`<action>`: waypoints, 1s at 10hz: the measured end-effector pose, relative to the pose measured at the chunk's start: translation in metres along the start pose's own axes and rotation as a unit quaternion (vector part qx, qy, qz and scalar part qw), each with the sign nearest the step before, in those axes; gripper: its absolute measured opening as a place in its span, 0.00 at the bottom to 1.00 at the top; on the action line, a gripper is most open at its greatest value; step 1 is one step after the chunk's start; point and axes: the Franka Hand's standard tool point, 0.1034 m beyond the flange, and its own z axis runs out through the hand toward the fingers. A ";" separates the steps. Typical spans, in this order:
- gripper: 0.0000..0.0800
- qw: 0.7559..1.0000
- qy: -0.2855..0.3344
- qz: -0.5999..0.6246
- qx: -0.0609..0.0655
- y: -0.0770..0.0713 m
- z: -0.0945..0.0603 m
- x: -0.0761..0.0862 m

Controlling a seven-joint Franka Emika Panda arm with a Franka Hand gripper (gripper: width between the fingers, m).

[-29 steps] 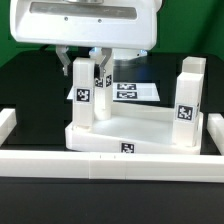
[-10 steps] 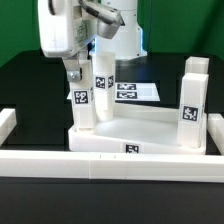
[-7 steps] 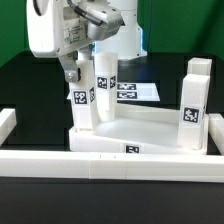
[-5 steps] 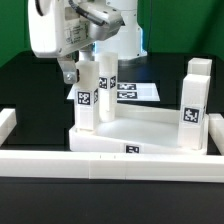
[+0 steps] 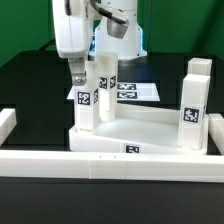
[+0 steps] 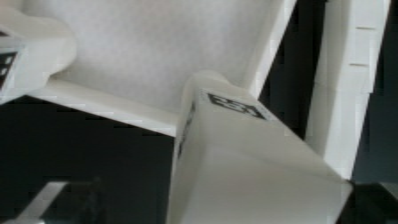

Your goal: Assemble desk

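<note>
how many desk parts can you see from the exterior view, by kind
tabletop: 1
upright leg blocks: 4, two at the exterior view's left, two at its right
total: 5

A flat marker board lies on the black table, and white rails sit around the front.

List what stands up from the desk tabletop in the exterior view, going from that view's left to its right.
Front leg block with the gripper at it → second leg block just behind it → paired leg blocks at the far corner. All stand upright on the tabletop.
</note>
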 end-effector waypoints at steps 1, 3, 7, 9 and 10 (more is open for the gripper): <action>0.81 0.999 0.000 -0.045 0.000 0.000 0.000 0.000; 0.81 0.993 0.000 -0.119 0.000 0.000 0.000 0.000; 0.81 0.947 0.007 -0.321 -0.010 -0.001 0.003 -0.007; 0.81 0.921 0.006 -0.390 -0.013 -0.001 0.004 -0.010; 0.81 0.909 0.006 -0.417 -0.014 -0.001 0.004 -0.010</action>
